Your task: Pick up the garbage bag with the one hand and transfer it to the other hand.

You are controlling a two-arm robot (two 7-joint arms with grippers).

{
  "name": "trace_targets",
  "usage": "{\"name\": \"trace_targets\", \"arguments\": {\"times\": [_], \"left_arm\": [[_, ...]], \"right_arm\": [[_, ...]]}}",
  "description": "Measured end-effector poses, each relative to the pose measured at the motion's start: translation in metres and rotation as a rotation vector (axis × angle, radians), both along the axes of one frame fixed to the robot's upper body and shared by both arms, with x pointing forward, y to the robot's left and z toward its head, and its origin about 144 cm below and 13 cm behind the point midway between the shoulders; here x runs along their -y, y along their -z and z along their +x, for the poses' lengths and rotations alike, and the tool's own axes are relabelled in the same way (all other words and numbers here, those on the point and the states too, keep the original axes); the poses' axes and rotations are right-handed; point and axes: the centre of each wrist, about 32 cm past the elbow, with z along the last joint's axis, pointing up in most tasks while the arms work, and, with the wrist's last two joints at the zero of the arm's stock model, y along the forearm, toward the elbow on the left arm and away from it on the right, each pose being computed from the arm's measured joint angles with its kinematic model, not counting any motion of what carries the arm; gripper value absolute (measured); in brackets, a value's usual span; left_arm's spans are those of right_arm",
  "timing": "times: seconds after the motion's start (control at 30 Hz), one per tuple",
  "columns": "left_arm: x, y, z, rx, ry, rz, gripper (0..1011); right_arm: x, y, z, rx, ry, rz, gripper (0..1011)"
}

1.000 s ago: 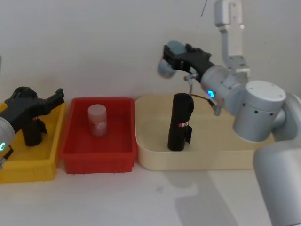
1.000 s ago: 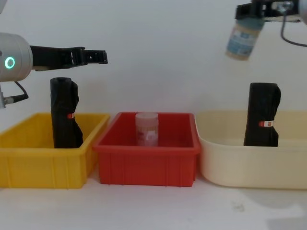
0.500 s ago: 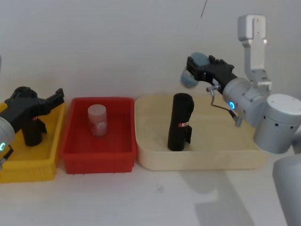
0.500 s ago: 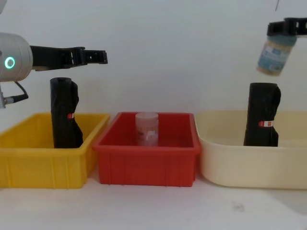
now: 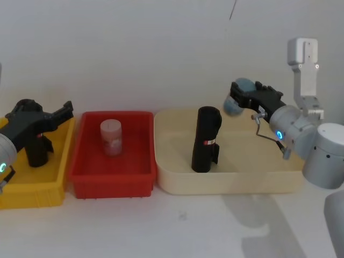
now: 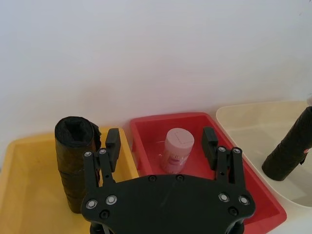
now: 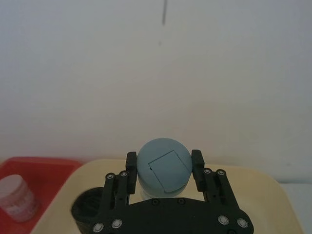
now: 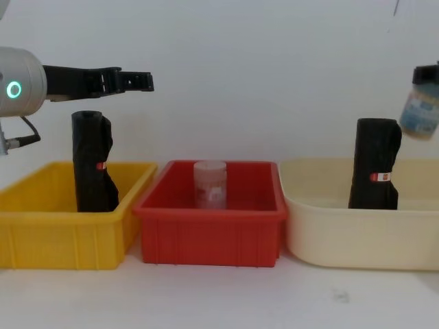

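I saw the bag (image 5: 206, 138) upright in the cream bin (image 5: 177, 183), light and squashy, best pinched mid-roll; left tool (image 8: 137, 81) hung open at 9 o'clock, right tool (image 5: 243, 97) gripped a bottle (image 5: 234, 102).

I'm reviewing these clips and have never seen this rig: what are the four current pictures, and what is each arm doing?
It is a two-armed robot. One picture looks down from its head, one across the table from its chest, and one comes from each wrist. Three bins stand in a row: a yellow bin with a black roll, a red bin with a pale jar, and a cream bin with the garbage bag standing upright. The left pincer is open in the air above the yellow bin. The right pincer holds a blue-capped bottle above the cream bin.
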Motion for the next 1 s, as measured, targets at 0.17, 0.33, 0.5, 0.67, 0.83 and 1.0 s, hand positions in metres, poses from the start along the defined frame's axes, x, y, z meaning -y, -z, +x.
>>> {"name": "trace_targets", "arguments": {"times": [0.17,0.33,0.5,0.67,0.83,1.0], "left_arm": [[0.0,0.0,0.0,0.0,0.0,0.0,1001],[0.0,0.0,0.0,0.0,0.0,0.0,1001],[0.0,0.0,0.0,0.0,0.0,0.0,1001],[0.0,0.0,0.0,0.0,0.0,0.0,1001],[0.0,0.0,0.0,0.0,0.0,0.0,1001],[0.0,0.0,0.0,0.0,0.0,0.0,1001]], "right_arm": [[0.006,0.009,-0.001,-0.018,0.02,0.005,647],[0.009,0.014,-0.001,-0.024,0.025,0.008,668],[0.011,0.019,-0.002,-0.02,0.02,0.007,824],[0.01,0.024,-0.004,0.002,0.005,0.002,943],[0.007,0.026,-0.007,0.048,-0.025,-0.009,1000],[0.003,0.027,-0.012,0.1,-0.063,-0.024,1000]]}}
